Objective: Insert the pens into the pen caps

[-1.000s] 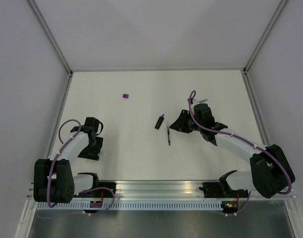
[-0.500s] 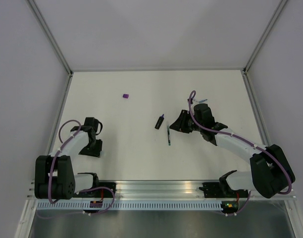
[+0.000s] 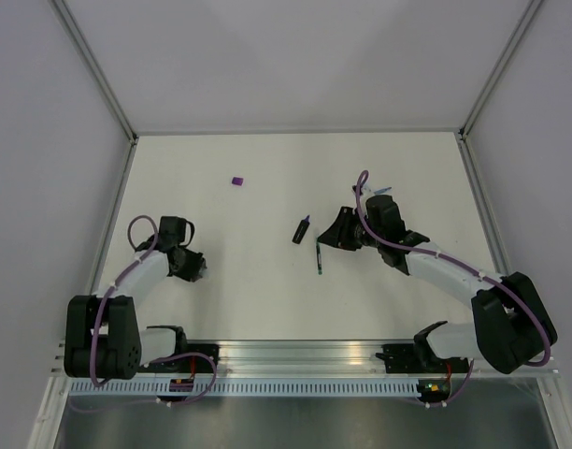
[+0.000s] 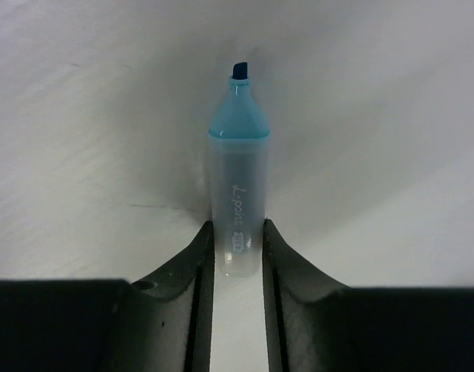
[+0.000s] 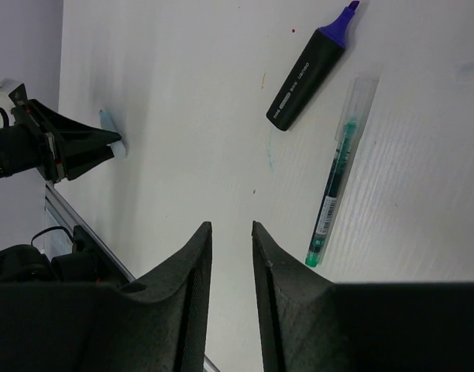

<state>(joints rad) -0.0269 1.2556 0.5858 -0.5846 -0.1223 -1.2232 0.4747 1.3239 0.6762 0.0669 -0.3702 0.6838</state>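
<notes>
"L-point" on light-blue highlighter (image 4: 238,203)

The light-blue highlighter (image 4: 237,194) has a frosted translucent plastic barrel and a glossier blue shoulder. The left hand (image 4: 237,236) has matt black plastic fingers (image 4: 197,271). The desk (image 4: 376,116) is matt white, faintly streaked.

A white tabletop (image 3: 258,299) fills the middle of the frame, enclosed by plain pale grey walls (image 3: 295,56). Aluminium posts (image 3: 93,70) slant in at upper left and upper right. The light is soft and even.
</notes>
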